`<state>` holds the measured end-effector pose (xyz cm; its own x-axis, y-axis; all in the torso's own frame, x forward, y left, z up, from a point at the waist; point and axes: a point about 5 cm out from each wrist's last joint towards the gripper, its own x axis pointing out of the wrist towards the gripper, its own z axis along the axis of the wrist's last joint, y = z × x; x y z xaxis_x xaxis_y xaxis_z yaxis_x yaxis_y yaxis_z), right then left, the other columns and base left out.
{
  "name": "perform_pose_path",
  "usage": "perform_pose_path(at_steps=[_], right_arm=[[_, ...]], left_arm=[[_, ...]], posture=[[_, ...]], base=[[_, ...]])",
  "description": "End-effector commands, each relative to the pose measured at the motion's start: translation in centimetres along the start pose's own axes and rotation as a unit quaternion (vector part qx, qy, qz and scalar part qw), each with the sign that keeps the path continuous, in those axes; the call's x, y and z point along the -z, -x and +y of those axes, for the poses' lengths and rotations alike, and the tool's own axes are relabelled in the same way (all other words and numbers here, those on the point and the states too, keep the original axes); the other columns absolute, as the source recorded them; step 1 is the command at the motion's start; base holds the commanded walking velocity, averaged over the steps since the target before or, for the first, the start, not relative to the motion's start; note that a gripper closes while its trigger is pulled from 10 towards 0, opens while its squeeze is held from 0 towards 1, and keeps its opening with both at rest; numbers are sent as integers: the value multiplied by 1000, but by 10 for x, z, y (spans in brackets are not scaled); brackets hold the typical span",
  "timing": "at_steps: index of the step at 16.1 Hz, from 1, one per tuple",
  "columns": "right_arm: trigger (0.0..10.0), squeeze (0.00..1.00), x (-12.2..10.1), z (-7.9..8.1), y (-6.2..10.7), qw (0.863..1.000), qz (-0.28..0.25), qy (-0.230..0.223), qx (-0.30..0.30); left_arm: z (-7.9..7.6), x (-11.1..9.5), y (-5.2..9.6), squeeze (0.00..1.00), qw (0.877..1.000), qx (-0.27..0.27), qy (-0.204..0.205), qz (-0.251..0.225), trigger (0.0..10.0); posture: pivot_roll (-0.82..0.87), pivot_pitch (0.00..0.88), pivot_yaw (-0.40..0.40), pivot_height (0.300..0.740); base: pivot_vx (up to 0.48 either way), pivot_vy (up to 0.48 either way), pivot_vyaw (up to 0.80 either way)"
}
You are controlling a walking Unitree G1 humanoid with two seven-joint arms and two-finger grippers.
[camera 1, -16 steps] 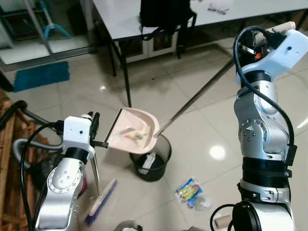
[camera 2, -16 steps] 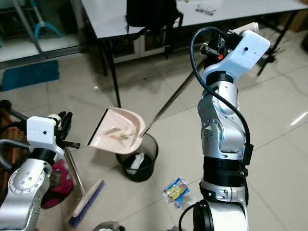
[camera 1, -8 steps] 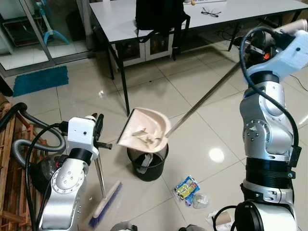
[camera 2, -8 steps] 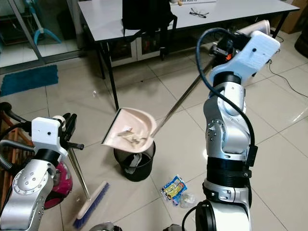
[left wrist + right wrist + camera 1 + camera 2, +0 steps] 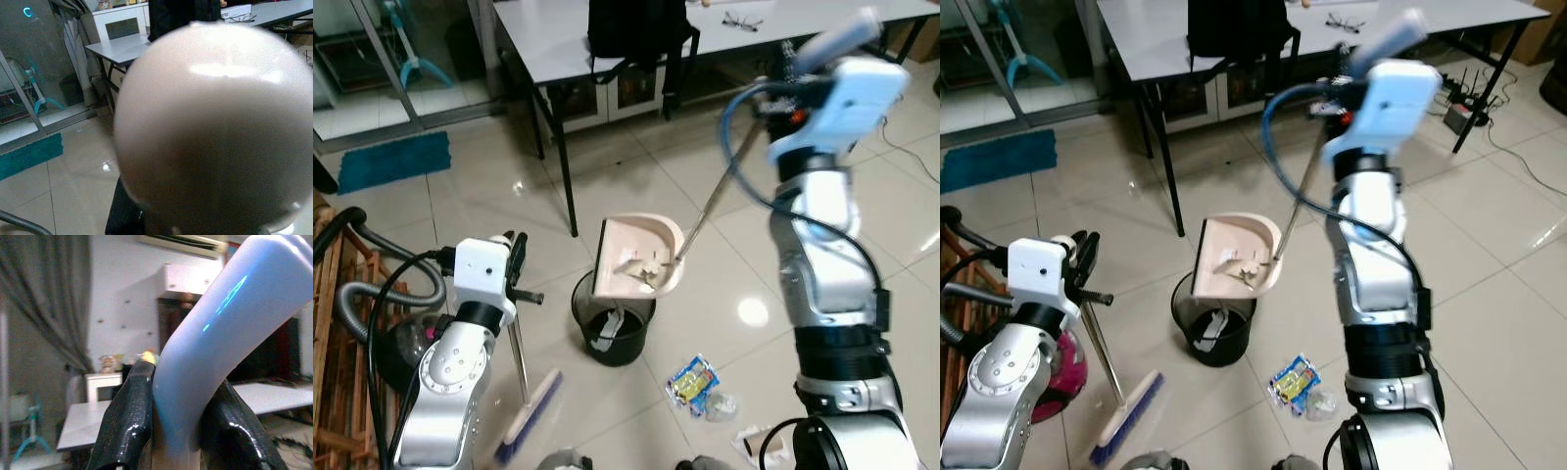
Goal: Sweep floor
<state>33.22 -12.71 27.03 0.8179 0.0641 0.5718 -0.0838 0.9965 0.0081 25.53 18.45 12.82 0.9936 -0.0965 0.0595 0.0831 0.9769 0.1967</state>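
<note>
since a second ago your dustpan point(image 5: 639, 257) has swung a little to the right, and its long metal handle point(image 5: 715, 196) now stands much closer to upright. the pan hangs just above the black bin point(image 5: 612, 318), open face toward the robot's left, with scraps of rubbish point(image 5: 638, 269) gathered at its lower end. the bin stands on the tiled floor point(image 5: 489, 196) near the front leg of the grey table point(image 5: 548, 39).

your right gripper point(image 5: 178, 431) is raised high, its two black fingers point(image 5: 128, 423) clamped on the pale grip at the top of the dustpan handle. your left gripper point(image 5: 516, 262) holds the broom point(image 5: 524, 401) by the pale grip at its top, fingers closed around it; the brush head rests on the floor on the bin's left side, apart from it. in the left wrist view a pale rounded knob sits right in front of the lens.

a blue and yellow wrapper point(image 5: 691, 383) lies on the floor just right of the bin, a crumpled clear piece point(image 5: 721, 405) touching it. a black backpack point(image 5: 636, 24) sits on the table's near edge, glasses point(image 5: 741, 20) farther along. a grey vacuum hose point(image 5: 357, 274) curls at the left, and a teal mat point(image 5: 396, 162) lies beyond it.
</note>
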Motion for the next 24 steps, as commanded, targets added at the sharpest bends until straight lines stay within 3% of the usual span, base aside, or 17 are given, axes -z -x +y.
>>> perform_pose_path(at_steps=[1,4,7,9,10,13,16,18,20,21,23,24], right_arm=[[10000,0,-9,13,-1,998,-45,18,-43],[10000,0,-5,31,6,992,-64,45,-99],[10000,0,1,60,25,981,-91,50,-163],[10000,0,7,75,36,972,-92,55,-208],[10000,0,10,85,46,961,-99,73,-248],[10000,0,12,99,60,940,-122,103,-302],[10000,0,12,99,62,937,-134,107,-304],[10000,0,9,89,54,948,-140,116,-262],[10000,0,-10,54,31,977,-148,104,-112],[10000,0,-14,47,27,980,-151,101,-88],[10000,0,-35,-10,7,983,-133,103,79],[10000,0,-41,-28,7,976,-131,138,106]], left_arm=[[2,-4,-1,0,1000,-2,-9,-6,10000],[2,-4,-1,0,1000,-1,-9,-6,10000],[0,-4,-2,0,1000,3,-11,-7,10000],[-1,-4,-2,0,1000,5,-13,-7,10000],[-1,-4,-2,0,1000,5,-14,-7,10000],[-2,-4,-2,0,1000,8,-16,-8,10000],[-4,-4,-3,0,1000,11,-19,-9,10000],[-5,-4,-3,0,1000,14,-22,-10,10000],[-6,-4,-3,0,999,19,-25,-9,10000],[-6,-4,-3,0,999,20,-25,-8,10000],[-11,-3,-5,0,999,44,-22,-7,10000],[-14,-3,-5,0,998,52,-16,-8,10000]], posture=[[45,68,19,740],[46,67,19,740],[46,68,22,740],[48,70,21,740],[47,71,22,740],[45,69,22,740],[44,69,22,740],[45,68,19,740],[42,69,20,740],[42,69,20,740],[23,67,24,740],[19,66,24,740]], base=[[0,0,0],[0,0,0],[0,0,0],[0,0,0],[0,0,0],[0,0,0],[0,0,0],[0,0,0],[0,0,0],[0,0,0],[0,0,0],[0,0,0]])
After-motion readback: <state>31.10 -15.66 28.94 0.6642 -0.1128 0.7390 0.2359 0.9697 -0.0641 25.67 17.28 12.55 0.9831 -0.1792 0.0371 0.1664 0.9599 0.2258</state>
